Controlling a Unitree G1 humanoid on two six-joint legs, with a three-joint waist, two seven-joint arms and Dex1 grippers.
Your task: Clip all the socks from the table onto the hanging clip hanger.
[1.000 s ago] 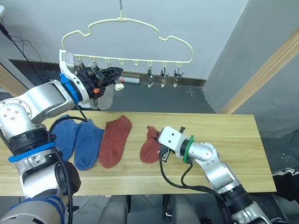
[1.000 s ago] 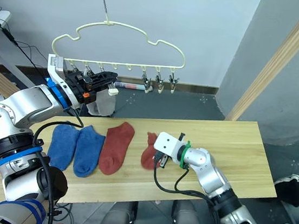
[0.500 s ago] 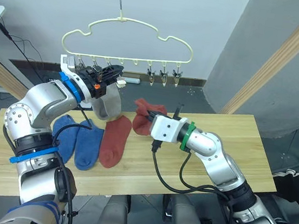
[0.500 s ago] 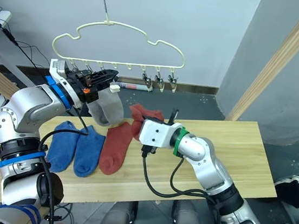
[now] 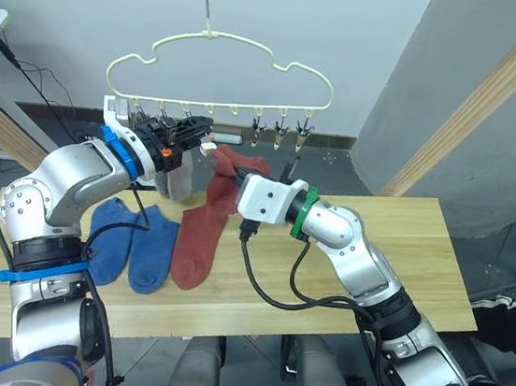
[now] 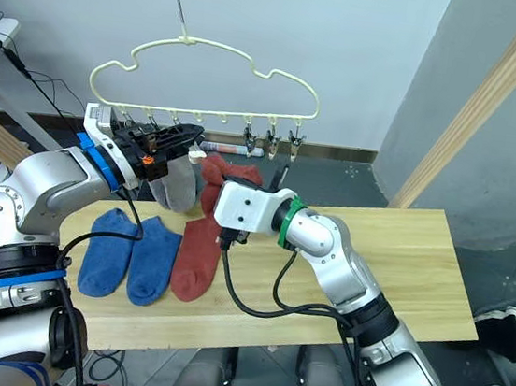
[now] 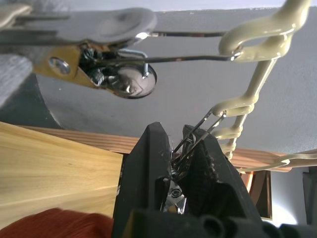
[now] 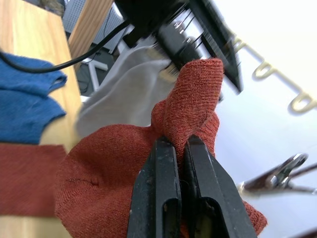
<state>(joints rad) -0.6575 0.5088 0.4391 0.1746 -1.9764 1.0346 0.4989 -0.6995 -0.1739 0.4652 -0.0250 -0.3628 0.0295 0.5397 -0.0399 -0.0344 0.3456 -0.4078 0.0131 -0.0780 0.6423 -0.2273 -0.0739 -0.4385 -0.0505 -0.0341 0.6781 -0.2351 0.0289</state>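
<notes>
Grey wall behind; table [image 5: 402, 248] holds two blue socks [image 5: 134, 244] and one red sock [image 5: 197, 242] flat. Hanger [image 5: 223, 57] hangs above. Right gripper [image 8: 178, 163] clamped on second red sock [image 5: 228, 166], lifted near clips. Grey sock [image 5: 179, 183] hangs under left gripper [image 7: 181, 158], which pinches a clip [image 7: 195, 136].

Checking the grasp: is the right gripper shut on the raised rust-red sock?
Shut. The right gripper pinches a fold of the rust-red sock, its fingers nearly touching, lifted near the clip hanger.
</notes>
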